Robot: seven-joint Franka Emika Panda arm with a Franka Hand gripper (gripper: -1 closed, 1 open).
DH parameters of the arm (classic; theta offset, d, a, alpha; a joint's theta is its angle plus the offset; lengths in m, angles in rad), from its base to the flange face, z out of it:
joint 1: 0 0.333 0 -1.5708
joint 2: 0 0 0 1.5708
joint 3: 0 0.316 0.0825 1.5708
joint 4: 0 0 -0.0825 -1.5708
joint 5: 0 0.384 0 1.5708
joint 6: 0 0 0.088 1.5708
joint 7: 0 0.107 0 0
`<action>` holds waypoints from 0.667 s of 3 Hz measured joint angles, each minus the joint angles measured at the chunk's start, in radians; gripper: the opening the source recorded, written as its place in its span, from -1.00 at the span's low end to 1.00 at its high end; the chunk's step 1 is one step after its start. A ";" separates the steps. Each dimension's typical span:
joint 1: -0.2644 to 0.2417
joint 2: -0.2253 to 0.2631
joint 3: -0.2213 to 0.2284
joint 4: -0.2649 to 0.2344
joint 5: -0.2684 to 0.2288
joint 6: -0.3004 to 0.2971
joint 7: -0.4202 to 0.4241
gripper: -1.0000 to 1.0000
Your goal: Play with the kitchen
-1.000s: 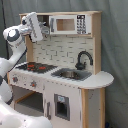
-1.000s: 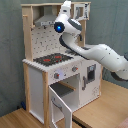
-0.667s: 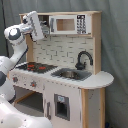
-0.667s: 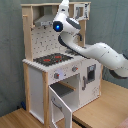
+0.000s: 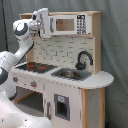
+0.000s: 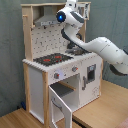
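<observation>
The kitchen is a white and light-wood toy unit, seen in both exterior views. It has a black-red hob, a sink, a black faucet and a microwave on the top shelf. My gripper is raised to the top shelf, at the microwave's left edge. In the second exterior view the gripper is at the top of the kitchen, above the hob and beside the grey hood. A lower door hangs open.
The white arm rises along the first exterior view's left. In the second exterior view the arm reaches in from the right over the counter. The kitchen stands on a wooden tabletop in front of a grey curtain.
The gripper has moved sideways along the top shelf, to the right in the first exterior view, closer to the microwave. The microwave door has come slightly open.
</observation>
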 joint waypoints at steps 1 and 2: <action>0.069 -0.003 -0.003 -0.083 -0.013 -0.019 -0.015 -1.00; 0.132 -0.003 -0.004 -0.162 -0.043 -0.019 -0.016 -1.00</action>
